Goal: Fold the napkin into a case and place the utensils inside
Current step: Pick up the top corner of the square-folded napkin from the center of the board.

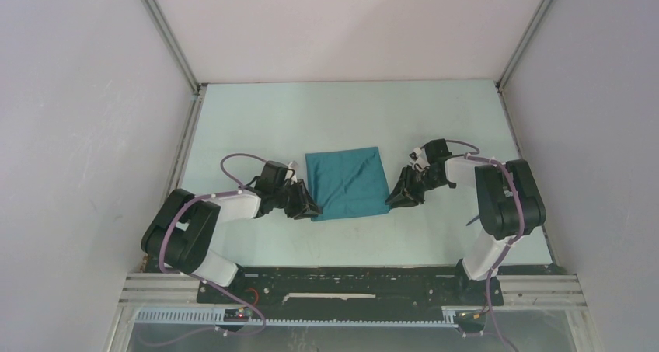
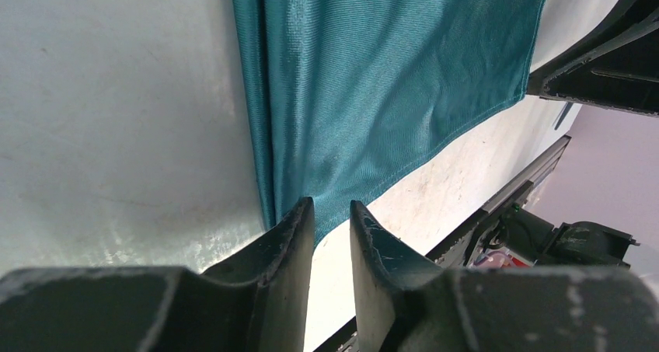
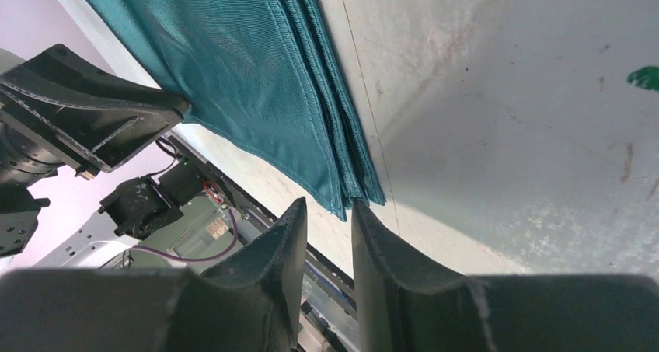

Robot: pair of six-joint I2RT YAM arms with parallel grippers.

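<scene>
Lying folded in the middle of the surface (image 1: 256, 127), the napkin (image 1: 347, 182) is showing stacked edges. The left end effector (image 1: 313, 210) is sitting at its near left corner and the right end effector (image 1: 391, 200) at its near right corner. Both are standing narrowly open.

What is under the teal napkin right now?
Only the pale table shows around the folded napkin. Its stacked layers show at the edge; anything between or beneath them is covered.

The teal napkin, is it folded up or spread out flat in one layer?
Folded. The napkin shows several stacked layers along one edge in the right wrist view, lying flat on the table.
</scene>
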